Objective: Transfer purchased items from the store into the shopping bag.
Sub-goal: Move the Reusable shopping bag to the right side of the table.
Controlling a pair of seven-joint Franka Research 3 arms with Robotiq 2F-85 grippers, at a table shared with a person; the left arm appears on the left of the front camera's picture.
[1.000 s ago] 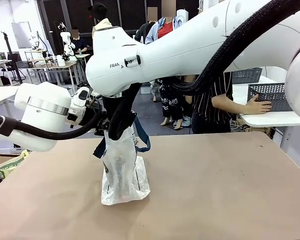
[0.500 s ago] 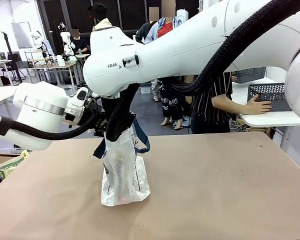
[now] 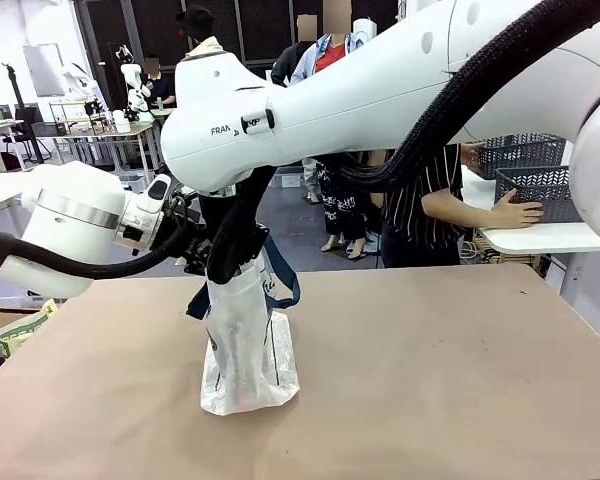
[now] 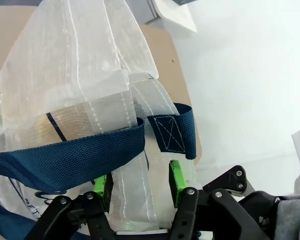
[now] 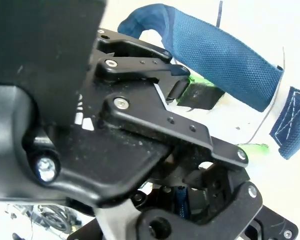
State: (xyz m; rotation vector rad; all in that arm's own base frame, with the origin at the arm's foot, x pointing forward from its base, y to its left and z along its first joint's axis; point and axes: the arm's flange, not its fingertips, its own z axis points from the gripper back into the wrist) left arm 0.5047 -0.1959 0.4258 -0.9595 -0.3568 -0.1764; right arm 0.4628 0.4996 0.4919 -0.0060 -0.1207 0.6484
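The shopping bag point(image 3: 246, 350), translucent white with navy handles, stands upright on the brown table point(image 3: 430, 380). My right arm reaches across from the right, and its gripper point(image 3: 233, 252) is shut on the bag's top. Coming in from the left, my left gripper point(image 3: 196, 262) is at the same rim. In the left wrist view its green pads point(image 4: 102, 187) stand apart around a flat strip of the bag point(image 4: 75, 90), under a navy handle point(image 4: 65, 157). The purchased items are only dim shapes through the bag's wall. The store point(image 3: 545, 185), a dark grey lattice basket, sits on a side table far right.
A person stands behind the table with one hand point(image 3: 520, 212) on the basket and lifts a second grey basket point(image 3: 520, 150) behind it. My right arm's white forearm point(image 3: 380, 90) spans the space above the table. Boxes point(image 3: 20, 325) lie off the left edge.
Both arms and the bag's top have shifted slightly left, and the bag leans a little with them. The person has raised a second basket at the back right.
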